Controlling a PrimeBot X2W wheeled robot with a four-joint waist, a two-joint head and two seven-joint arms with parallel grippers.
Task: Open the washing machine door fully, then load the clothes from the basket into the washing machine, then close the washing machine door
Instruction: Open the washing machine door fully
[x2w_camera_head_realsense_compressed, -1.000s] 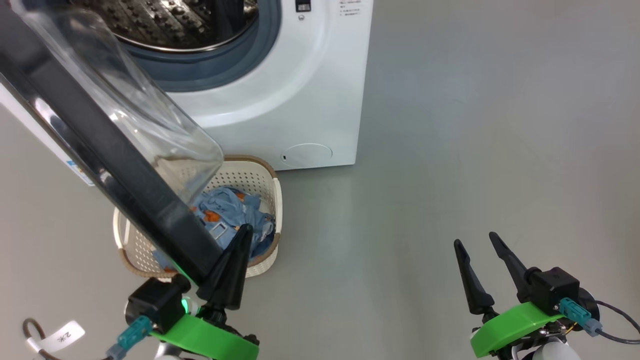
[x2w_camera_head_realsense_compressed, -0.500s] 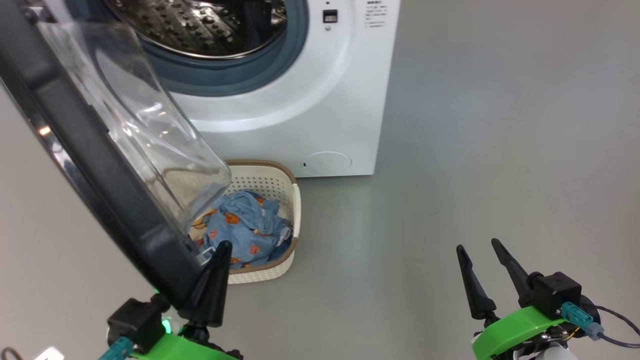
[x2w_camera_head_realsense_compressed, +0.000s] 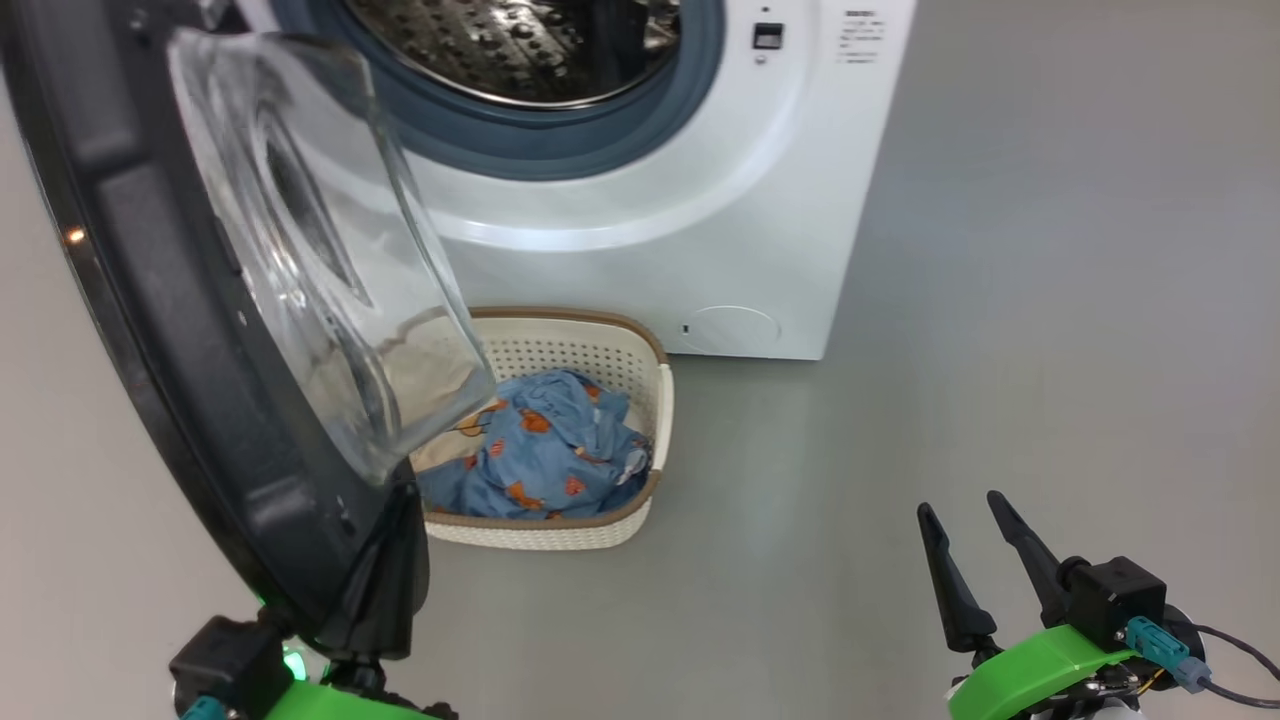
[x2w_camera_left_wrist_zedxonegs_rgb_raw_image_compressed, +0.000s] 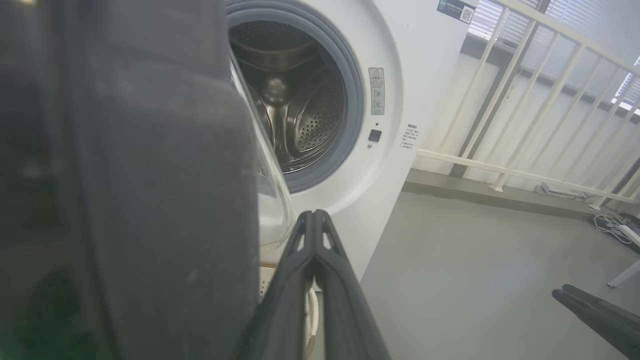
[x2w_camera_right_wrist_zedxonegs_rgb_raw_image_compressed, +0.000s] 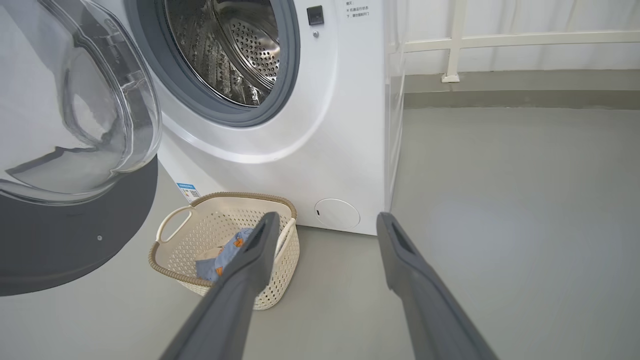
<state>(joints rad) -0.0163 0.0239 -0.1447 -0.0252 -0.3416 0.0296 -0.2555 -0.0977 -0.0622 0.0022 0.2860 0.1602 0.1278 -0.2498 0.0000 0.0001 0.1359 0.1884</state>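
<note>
My left hand (x2w_camera_left_wrist_zedxonegs_rgb_raw_image_compressed: 314, 220) is clenched, both fingers pressed flat together with nothing between them, and it is lying against the lower edge of the washing machine door (x2w_camera_head_realsense_compressed: 150, 350). It looks like it is touching the rim, pushing it rather than gripping it. My head has been turning, so the whole view is sliding, but the door is also swinging wider. A second ago it was covering most of the basket (x2w_camera_head_realsense_compressed: 540, 535), and now only the basket's left part is hidden behind it. I judge the opening step is nearly done, and the loading has not started.

The door is a wide, glossy black ring, and its clear glass bowl (x2w_camera_head_realsense_compressed: 330, 300) is bulging out smooth and hard. Behind it the washing machine (x2w_camera_head_realsense_compressed: 650, 260) is a white enamel box with a soft grey gasket (x2w_camera_head_realsense_compressed: 560, 150) and a perforated steel drum (x2w_camera_head_realsense_compressed: 520, 40).

The clothes (x2w_camera_head_realsense_compressed: 550, 450) are lying crumpled in the basket, limp blue cloth with orange prints. The basket is standing on the floor (x2w_camera_head_realsense_compressed: 900, 350), just in front of the machine. My right hand (x2w_camera_head_realsense_compressed: 960, 505) is hanging released, well apart from everything.
</note>
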